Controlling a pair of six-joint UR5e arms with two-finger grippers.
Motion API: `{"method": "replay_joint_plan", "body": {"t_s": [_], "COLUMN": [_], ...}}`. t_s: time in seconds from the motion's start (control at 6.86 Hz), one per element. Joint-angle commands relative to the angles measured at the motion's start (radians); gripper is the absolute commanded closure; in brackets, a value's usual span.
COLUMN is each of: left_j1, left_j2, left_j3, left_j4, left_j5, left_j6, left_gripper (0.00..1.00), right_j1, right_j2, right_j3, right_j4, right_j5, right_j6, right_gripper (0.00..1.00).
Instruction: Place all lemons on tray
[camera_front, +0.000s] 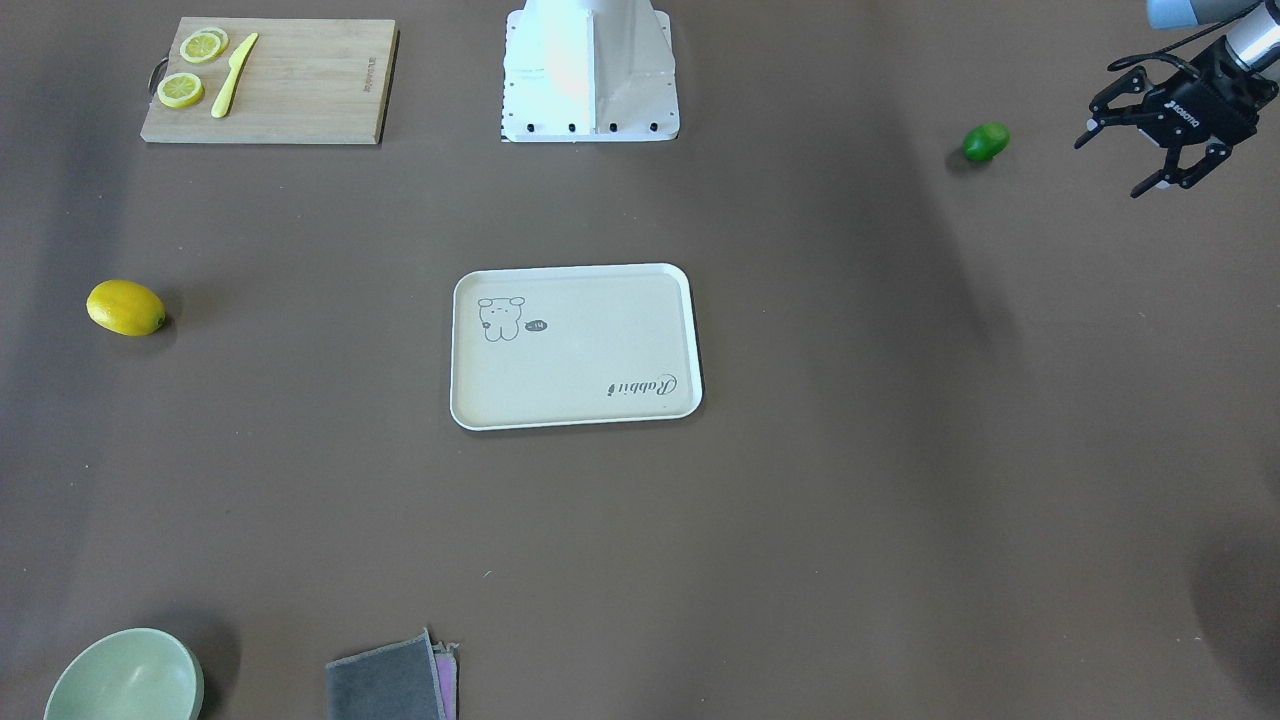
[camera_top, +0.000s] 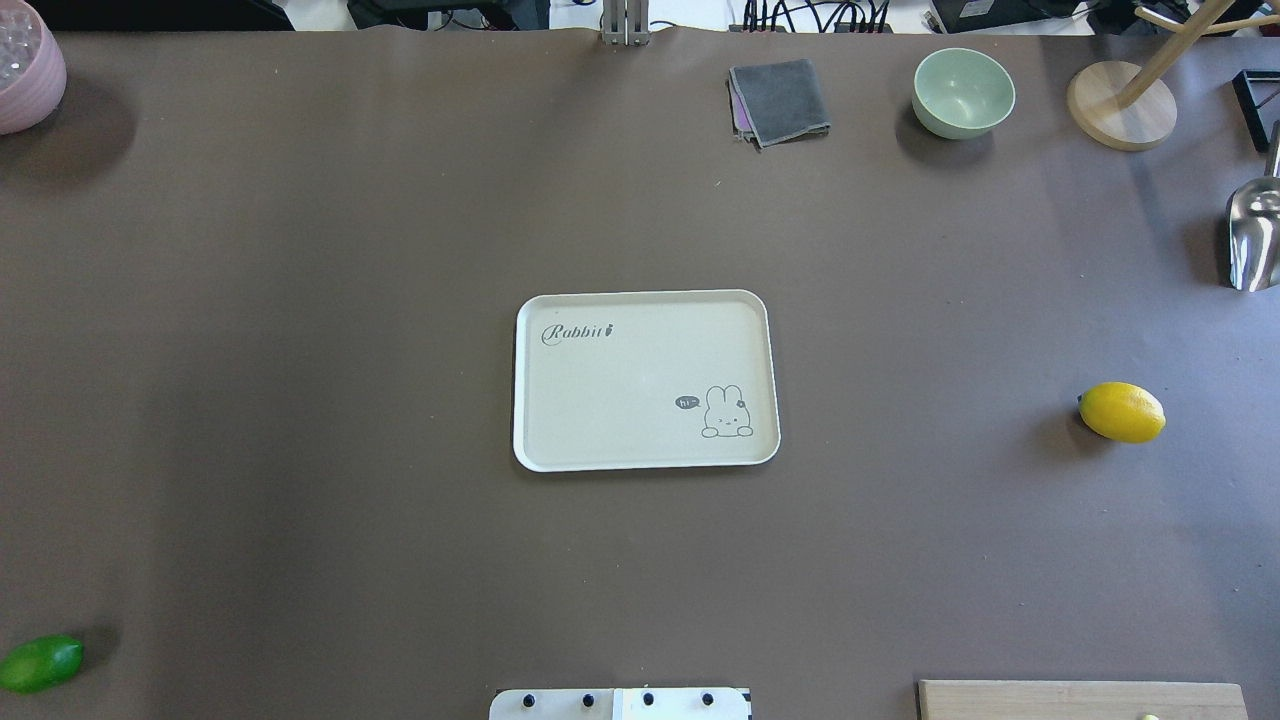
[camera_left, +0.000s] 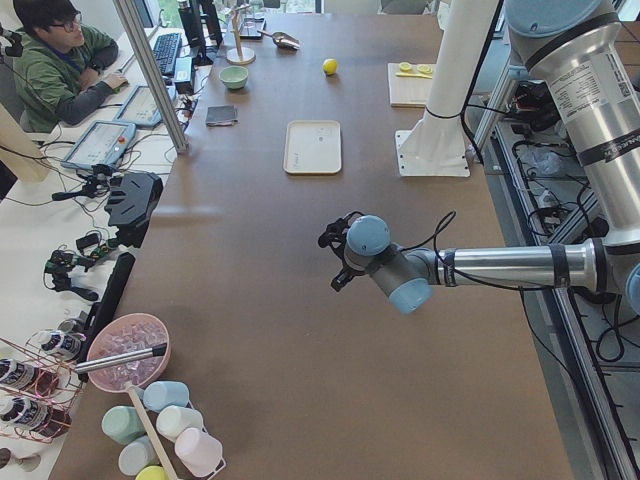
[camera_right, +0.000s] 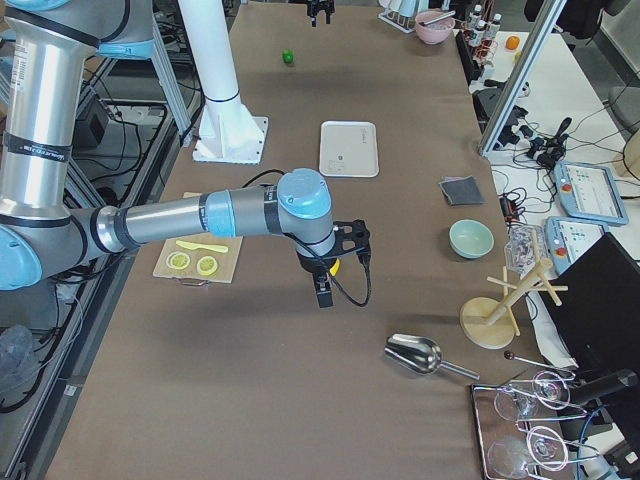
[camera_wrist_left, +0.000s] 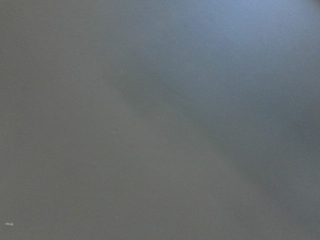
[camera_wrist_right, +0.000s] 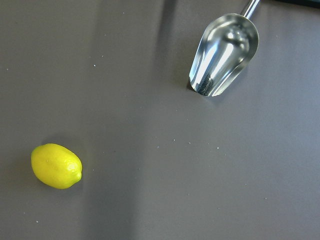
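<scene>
The yellow lemon (camera_front: 125, 307) lies on the brown table far off to one side of the cream tray (camera_front: 580, 360), low and left in the right wrist view (camera_wrist_right: 56, 166). The green lemon (camera_front: 986, 141) lies on the opposite side, near the robot's edge (camera_top: 40, 663). Nothing is on the tray (camera_top: 620, 400). My left gripper (camera_front: 1112, 165) hangs open and empty in the air just outboard of the green lemon. My right gripper (camera_right: 325, 290) shows only in the exterior right view, above the yellow lemon, and it is open and empty.
A wooden cutting board (camera_front: 270, 80) carries lemon slices and a yellow knife. A metal scoop (camera_wrist_right: 225, 52), green bowl (camera_top: 963, 92), grey cloth (camera_top: 780, 100) and wooden stand (camera_top: 1120, 105) sit at the far side. A pink bowl (camera_top: 25, 65) is in the corner. A person (camera_left: 60, 60) sits beyond.
</scene>
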Motion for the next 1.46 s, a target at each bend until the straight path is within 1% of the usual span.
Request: {"method": "replay_joint_plan", "body": {"t_s": [0.0,0.15,0.29,0.44,0.58,0.87,1.17,1.31], "left_j1": [0.119,0.197,0.253,0.294,0.339,0.37,0.371,0.39], "left_j2": [0.042,0.042,0.041,0.041,0.036,0.015,-0.039,-0.042], "left_j3": [0.026,0.031,0.066,0.107,0.12,0.121,0.167,0.171], "left_j4": [-0.041,-0.064,-0.138,-0.239,-0.281,-0.282,-0.282,-0.282], "left_j5": [-0.001,-0.001,-0.001,-0.001,-0.001,0.002,0.014,0.031], "left_j6": [-0.045,-0.126,-0.177,-0.225,-0.278,-0.291,-0.294,-0.296], "left_gripper": [0.01,0.01,0.01,0.01,0.01,0.01,0.01,0.01], "right_j1": [0.0,0.0,0.0,0.0,0.0,0.0,0.0,0.0], "right_j2": [-0.006,-0.008,-0.008,-0.009,-0.009,-0.009,-0.009,-0.009], "right_j3": [0.0,0.0,-0.001,-0.003,-0.003,-0.006,-0.006,-0.006], "right_j4": [0.0,0.0,-0.001,0.0,-0.001,-0.001,-0.001,-0.001], "right_j5": [0.0,0.0,0.0,0.0,0.0,0.0,0.0,0.0], "right_j6": [-0.001,-0.001,-0.001,-0.001,-0.002,-0.001,-0.001,-0.001], "right_gripper": [0.0,0.0,0.0,0.0,0.0,0.0,0.0,0.0]}}
